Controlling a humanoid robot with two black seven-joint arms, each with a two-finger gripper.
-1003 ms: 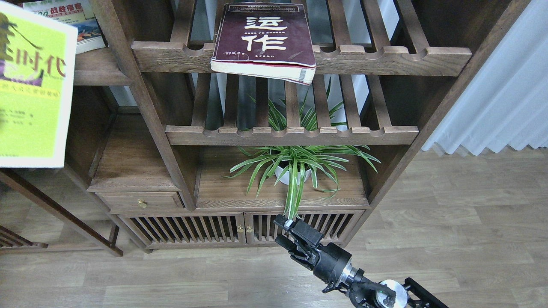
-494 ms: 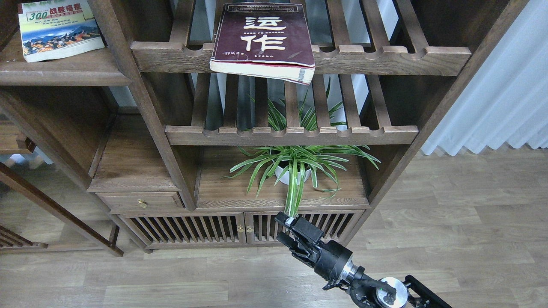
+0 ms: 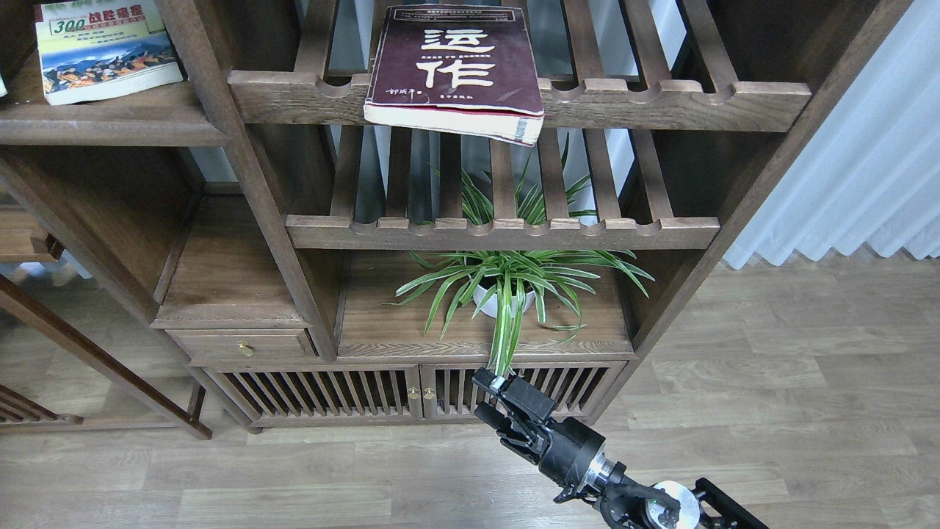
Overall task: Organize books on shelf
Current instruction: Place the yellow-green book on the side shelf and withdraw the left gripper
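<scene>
The thick maroon book [image 3: 455,66] with big white Chinese characters lies flat on the top slatted rack, its near edge hanging over the notched front rail. The smaller green book [image 3: 103,48] with red "300" and a mountain picture lies flat on the shelf [image 3: 117,125], a solid dark board at the top left. The yellow-green book is out of view. My right gripper [image 3: 486,398] hangs low in front of the cabinet doors, open and empty, far below both books. My left gripper is not in view.
A potted spider plant [image 3: 507,286] stands on the lower board, its leaves reaching through the middle slatted rack [image 3: 499,234]. A small drawer [image 3: 242,344] and slatted cabinet doors [image 3: 330,393] lie below. A white curtain [image 3: 866,162] hangs at the right over wood floor.
The yellow-green book that filled the left side two seconds ago has left the view, uncovering the green book and the shelf. The right gripper has barely moved.
</scene>
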